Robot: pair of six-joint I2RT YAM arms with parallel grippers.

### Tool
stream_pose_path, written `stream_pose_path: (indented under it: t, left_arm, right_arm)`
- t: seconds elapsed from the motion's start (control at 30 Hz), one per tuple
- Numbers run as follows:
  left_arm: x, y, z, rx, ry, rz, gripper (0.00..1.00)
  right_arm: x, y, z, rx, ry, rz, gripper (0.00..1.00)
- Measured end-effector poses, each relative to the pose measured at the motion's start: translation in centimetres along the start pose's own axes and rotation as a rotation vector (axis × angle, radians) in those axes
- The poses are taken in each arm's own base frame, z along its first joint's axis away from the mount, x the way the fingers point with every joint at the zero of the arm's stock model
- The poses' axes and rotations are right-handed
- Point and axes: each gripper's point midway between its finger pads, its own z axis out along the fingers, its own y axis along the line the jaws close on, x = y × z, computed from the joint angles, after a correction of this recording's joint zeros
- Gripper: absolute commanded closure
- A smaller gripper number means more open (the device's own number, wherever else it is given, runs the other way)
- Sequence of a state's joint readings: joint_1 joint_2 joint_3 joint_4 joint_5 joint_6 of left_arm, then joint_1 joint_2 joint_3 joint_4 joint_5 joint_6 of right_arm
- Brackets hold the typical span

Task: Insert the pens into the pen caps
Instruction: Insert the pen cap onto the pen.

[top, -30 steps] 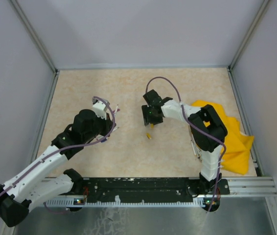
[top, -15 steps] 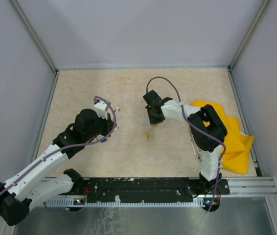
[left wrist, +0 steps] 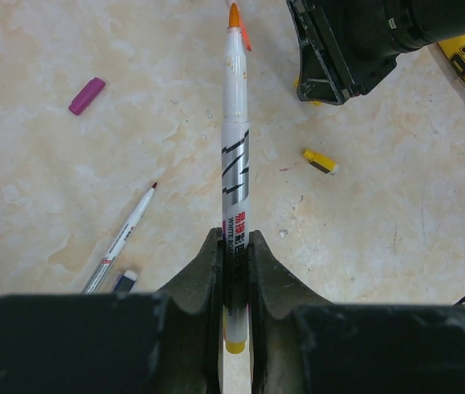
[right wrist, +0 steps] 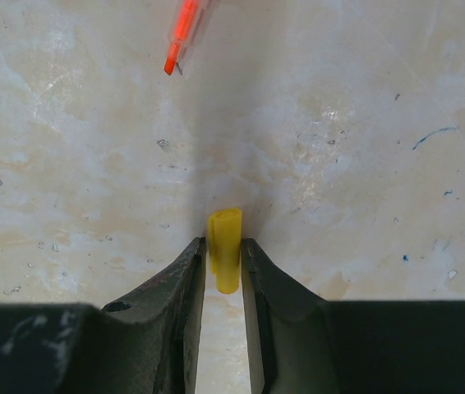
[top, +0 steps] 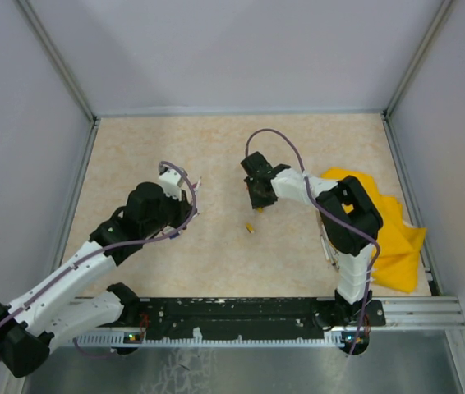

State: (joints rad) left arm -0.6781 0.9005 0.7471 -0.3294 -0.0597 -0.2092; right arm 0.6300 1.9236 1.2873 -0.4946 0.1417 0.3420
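Left jaws around pen (left wrist: 234, 164), right jaws around cap (right wrist: 225, 250)

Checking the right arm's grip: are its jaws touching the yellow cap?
Not touching yet. Right wrist view: the jaws are around the yellow cap, with a small gap still left.

A second ago my right fingers (right wrist: 185, 277) stood spread wide. They have since drawn in, and the yellow cap (right wrist: 225, 240) is now between their tips, not yet pinched. From above, the black head of that arm looks narrower than it did and has crept a shade toward 3 o'clock. Whether the cap has left the desk (right wrist: 364, 164), I cannot tell.
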Motion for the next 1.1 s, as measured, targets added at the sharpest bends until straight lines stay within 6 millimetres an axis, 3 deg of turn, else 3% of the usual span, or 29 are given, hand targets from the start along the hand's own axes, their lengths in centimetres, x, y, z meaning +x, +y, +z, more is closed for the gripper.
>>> stream_pose_path:
  t: [0.23, 0.43, 0.6, 0.7, 0.9, 1.1]
  left_arm:
    - [-0.5, -0.1, -0.6, 0.006, -0.027, -0.014, 1.00]
    - [-1.2, -0.1, -0.8, -0.006, -0.051, -0.040, 1.00]
    - [-3.3, -0.7, -1.1, 0.007, -0.095, -0.078, 1.00]
    - [-4.8, -0.6, -1.5, -0.008, -0.135, -0.109, 1.00]
    - [-7.4, -1.1, -2.9, 0.023, -0.248, -0.125, 1.00]
    - [-8.4, -2.7, -3.3, 0.112, -0.281, -0.093, 1.00]
  right_arm:
    - [0.0, -0.2, -0.1, 0.002, -0.017, 0.003, 0.97]
    - [0.9, -0.6, -0.7, -0.006, -0.018, 0.009, 1.00]
    - [2.6, -1.3, -2.2, -0.012, -0.007, 0.010, 1.00]
    - [2.5, -1.1, -4.0, -0.048, -0.044, 0.017, 1.00]
    - [-0.5, 0.5, -9.0, -0.178, -0.215, 0.027, 1.00]
    - [-2.7, 0.9, -12.8, -0.235, -0.339, 0.037, 1.00]
